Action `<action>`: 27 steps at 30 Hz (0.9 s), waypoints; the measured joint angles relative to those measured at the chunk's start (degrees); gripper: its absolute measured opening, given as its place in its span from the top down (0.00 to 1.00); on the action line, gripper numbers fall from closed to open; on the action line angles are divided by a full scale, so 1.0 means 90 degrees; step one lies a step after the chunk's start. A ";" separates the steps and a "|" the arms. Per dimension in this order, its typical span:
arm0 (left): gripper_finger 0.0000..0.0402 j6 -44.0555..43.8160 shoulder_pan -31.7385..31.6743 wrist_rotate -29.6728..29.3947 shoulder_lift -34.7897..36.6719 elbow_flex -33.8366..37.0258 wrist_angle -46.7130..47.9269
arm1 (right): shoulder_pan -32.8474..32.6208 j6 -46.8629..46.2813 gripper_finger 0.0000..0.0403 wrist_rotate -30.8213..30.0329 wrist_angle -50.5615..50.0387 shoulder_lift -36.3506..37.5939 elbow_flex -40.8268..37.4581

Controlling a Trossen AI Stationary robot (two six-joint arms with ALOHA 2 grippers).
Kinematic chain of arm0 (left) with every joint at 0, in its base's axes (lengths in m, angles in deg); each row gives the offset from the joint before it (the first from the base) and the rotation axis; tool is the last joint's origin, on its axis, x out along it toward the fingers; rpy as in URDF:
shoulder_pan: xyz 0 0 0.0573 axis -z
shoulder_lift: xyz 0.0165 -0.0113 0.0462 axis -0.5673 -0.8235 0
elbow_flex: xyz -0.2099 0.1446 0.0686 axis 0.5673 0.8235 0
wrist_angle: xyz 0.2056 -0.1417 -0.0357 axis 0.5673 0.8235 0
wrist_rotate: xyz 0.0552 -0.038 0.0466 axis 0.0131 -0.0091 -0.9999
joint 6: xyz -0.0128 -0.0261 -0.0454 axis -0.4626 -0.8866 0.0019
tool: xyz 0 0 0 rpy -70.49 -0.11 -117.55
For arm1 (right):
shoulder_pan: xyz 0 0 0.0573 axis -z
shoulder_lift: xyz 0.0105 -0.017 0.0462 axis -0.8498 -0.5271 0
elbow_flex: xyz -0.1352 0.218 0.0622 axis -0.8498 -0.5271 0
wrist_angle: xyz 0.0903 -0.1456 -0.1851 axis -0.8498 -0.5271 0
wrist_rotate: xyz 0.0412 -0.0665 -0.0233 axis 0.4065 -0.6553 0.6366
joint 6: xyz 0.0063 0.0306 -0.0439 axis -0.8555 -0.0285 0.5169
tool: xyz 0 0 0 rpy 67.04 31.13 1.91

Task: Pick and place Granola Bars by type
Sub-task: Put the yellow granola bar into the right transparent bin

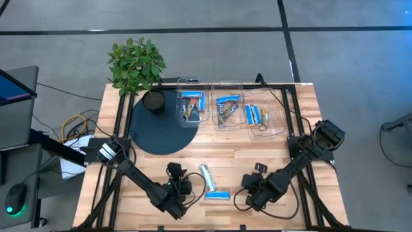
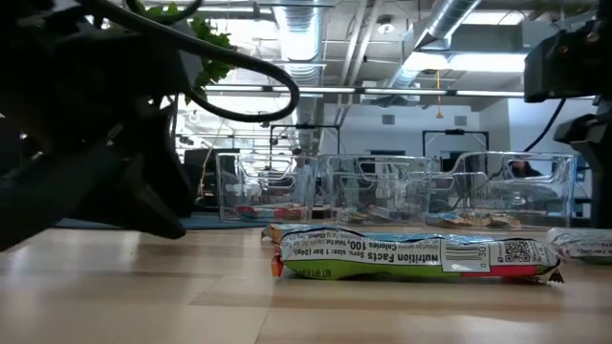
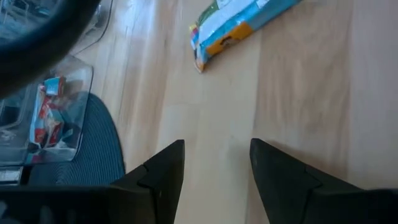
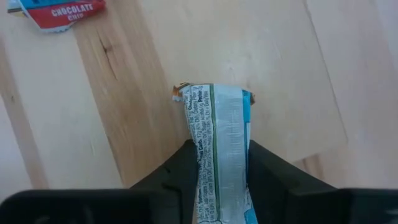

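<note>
The left gripper [image 3: 214, 168] hovered with fingers apart over bare wood, free for a bar; 2 bars [image 1: 211, 183] lay mid-table, unsorted; the right gripper [image 4: 219, 165] clamped a blue bar [image 4: 221, 134], probably bound for a tub [image 1: 264, 117]

Left arm reaches from the table's left edge toward the front centre; left gripper [image 3: 214, 168] sits low over the wood, fingers parted with bare wood between them. Right arm extends from the right edge, folded inward; right gripper [image 4: 217, 168] is low at front right, fingers closed on a blue granola bar [image 4: 222, 134].
</note>
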 joint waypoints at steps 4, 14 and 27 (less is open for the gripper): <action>0.56 0.0204 -0.0135 0.0251 0.0000 0.0000 -0.0096 | 0.0040 0.0169 0.73 0.0003 -0.0005 0.0000 0.0000; 0.56 0.0166 -0.0263 0.0467 0.0024 -0.0012 -0.0112 | 0.0074 0.0254 0.75 -0.0449 -0.0296 0.0000 0.0218; 0.56 0.0156 -0.0261 0.0488 0.0019 -0.0012 -0.0110 | 0.0345 0.0174 0.75 -0.2483 -0.3028 0.0012 0.1656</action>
